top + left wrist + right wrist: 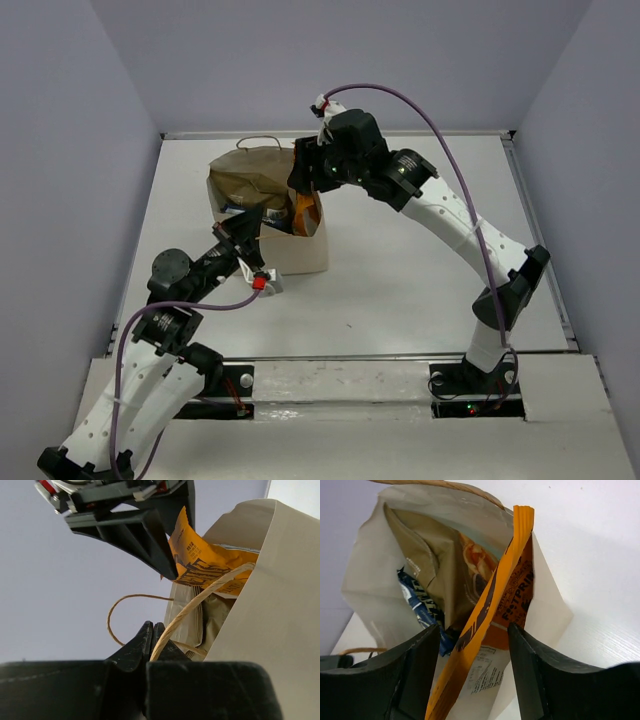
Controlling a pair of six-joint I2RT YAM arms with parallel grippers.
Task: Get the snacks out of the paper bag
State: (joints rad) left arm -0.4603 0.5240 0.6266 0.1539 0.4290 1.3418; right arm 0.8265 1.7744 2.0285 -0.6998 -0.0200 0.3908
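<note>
The tan paper bag [285, 250] stands upright at the table's middle-left, mouth open. My left gripper [243, 237] is at its near-left rim, shut on a twisted-cord handle [200, 600]; its fingertips [145, 635] pinch the cord. My right gripper [305, 200] is open over the bag's mouth. In the right wrist view its jaws stand wide apart [474, 635] on either side of the orange chip bag [490, 605], which sticks up out of the bag [370, 580]. A blue chip bag with white lettering [422, 605] lies deeper inside. A brownish snack pouch is partly visible.
The second cord handle [260, 142] arches over the bag's far side. A crumpled brownish snack pouch [445, 565] fills the bag's middle. White table [420, 270] lies to the right, with grey walls on three sides.
</note>
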